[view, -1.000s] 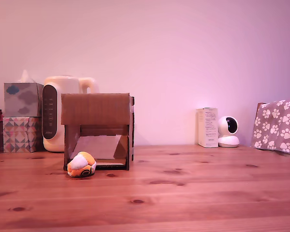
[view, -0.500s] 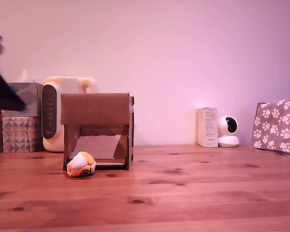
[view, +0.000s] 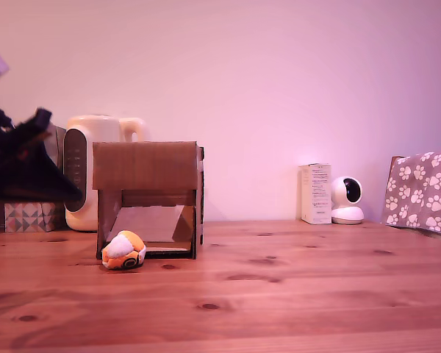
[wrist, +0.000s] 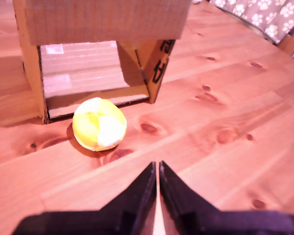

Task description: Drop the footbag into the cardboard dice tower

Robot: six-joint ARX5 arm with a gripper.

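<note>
Footbag (view: 123, 251) on table (view: 294, 294), touching tower (view: 147, 198) mouth at its 7 o'clock corner in exterior view; unmoved. Gripper (wrist: 158, 169) newly swung in from 9 o'clock, empty, jaws nearly shut. Approach only begun. Arm blurred, cropped; tower top opening unseen.

A knotty wooden bench (view: 294, 294) carries a cream electric kettle (view: 95, 173) at nine o'clock, with a patterned tissue box (view: 31, 217) beside it. Toward three o'clock stand a white carton (view: 315, 193), a round white camera (view: 347, 200) and paw-print fabric (view: 423, 193).
</note>
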